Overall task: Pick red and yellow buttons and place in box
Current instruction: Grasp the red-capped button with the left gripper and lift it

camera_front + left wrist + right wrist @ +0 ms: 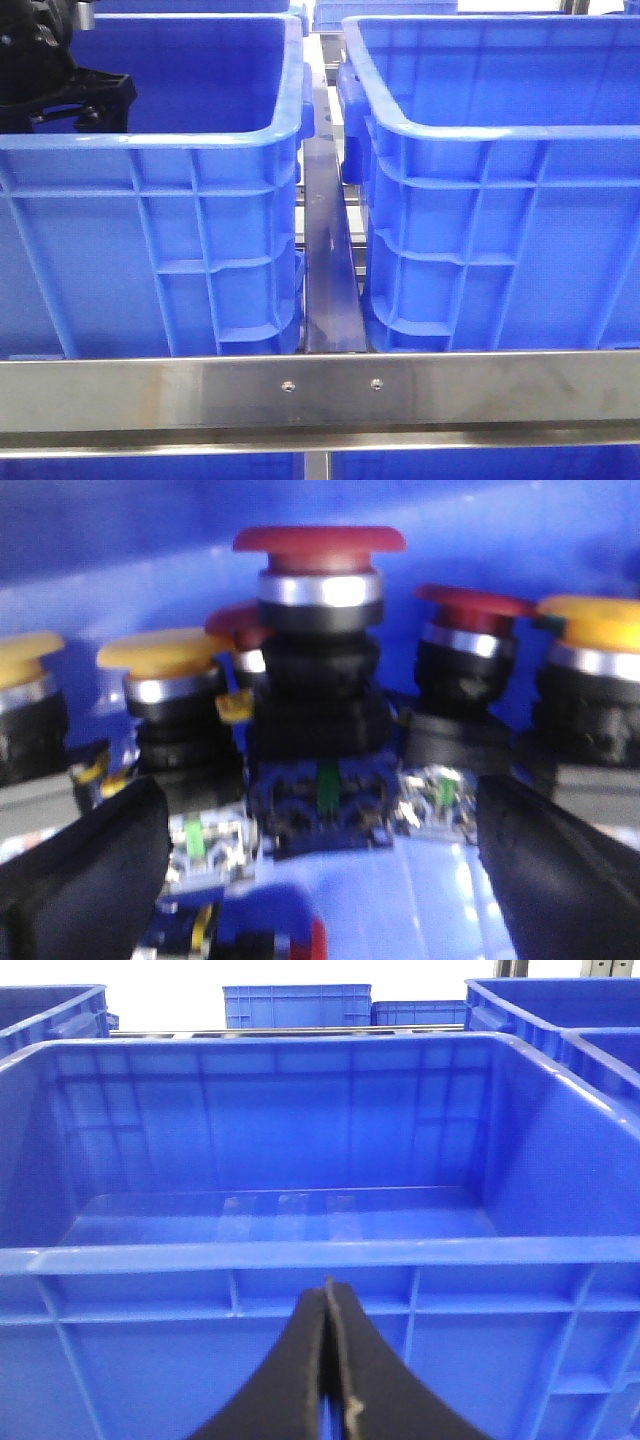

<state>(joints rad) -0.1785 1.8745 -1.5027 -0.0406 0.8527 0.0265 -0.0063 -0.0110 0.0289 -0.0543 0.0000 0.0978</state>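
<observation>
One red button [320, 540] stands between the left arm's spread jaws; right jaws pressed together

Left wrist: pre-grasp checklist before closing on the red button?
1. Left tool open: ok.
2. Red button centred between the fingers: ok.
3. Fingers level with the button body: cannot tell, view blurred.
4. Neighbouring yellow button clear of the fingers: not ok, packed close.
5. Right tool shut, holding nothing: ok.
6. Box in front of the right tool has nothing in it: ok.
</observation>
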